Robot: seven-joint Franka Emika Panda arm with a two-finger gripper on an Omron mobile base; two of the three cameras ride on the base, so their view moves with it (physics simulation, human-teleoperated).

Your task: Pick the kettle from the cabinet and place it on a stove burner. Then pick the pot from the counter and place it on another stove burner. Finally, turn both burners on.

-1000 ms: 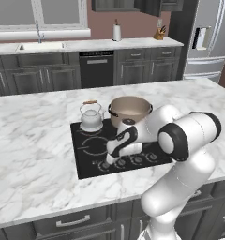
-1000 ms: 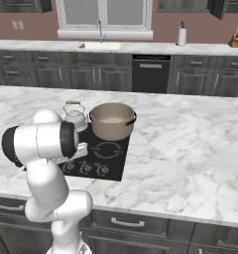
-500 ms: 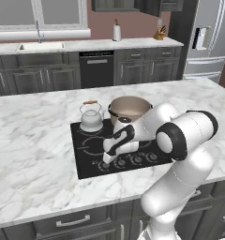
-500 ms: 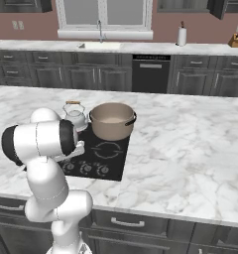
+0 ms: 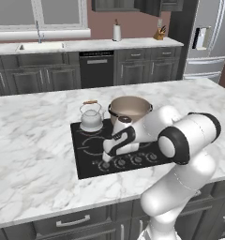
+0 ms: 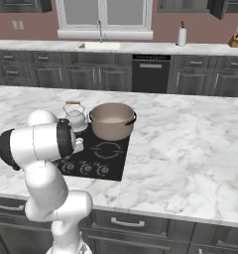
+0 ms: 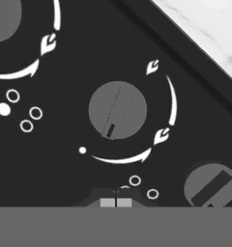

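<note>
You will find the kettle on the rear left burner of the black cooktop, behind and to the left of the pincer. The pot stands on the rear burner just beside it, behind and to the right of the pincer. The pincer itself hangs low over the knob row, tips pressed together, holding nothing, with a round knob directly beneath the hand.
</note>
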